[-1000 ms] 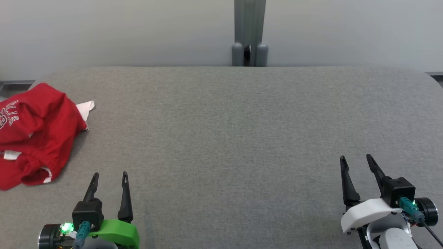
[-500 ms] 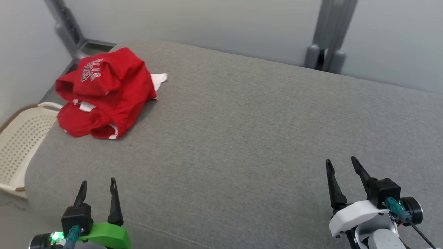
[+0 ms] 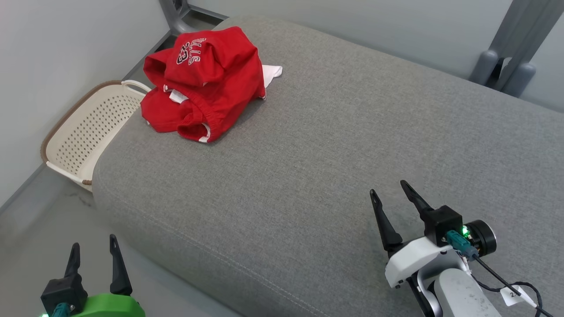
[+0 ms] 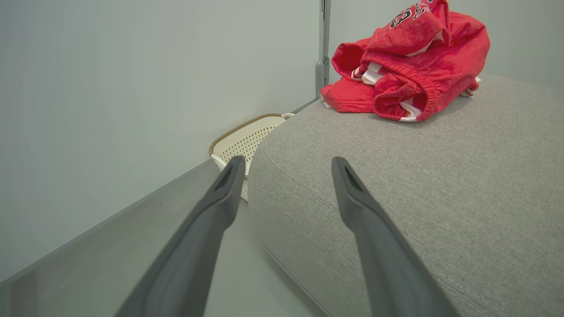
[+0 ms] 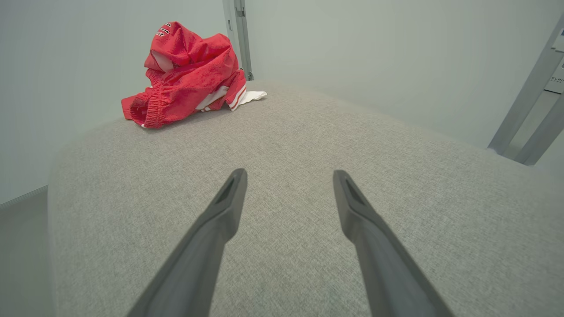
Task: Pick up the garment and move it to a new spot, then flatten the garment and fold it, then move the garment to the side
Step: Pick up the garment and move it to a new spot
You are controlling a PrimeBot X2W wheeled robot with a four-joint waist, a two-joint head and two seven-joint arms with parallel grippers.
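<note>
Left tool point(image 3: 94, 240) and right tool point(image 3: 388, 186) are released and empty; the garment point(image 3: 205, 83) lies at the counter point(image 3: 308, 176) corner, so a clumsy grab may shove it into the basket point(image 3: 79, 136)

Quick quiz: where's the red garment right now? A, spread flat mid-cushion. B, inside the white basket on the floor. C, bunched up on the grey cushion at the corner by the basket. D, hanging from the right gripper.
C: the red garment lies crumpled on the grey cushion, at the corner beside the white basket on the floor.
</note>
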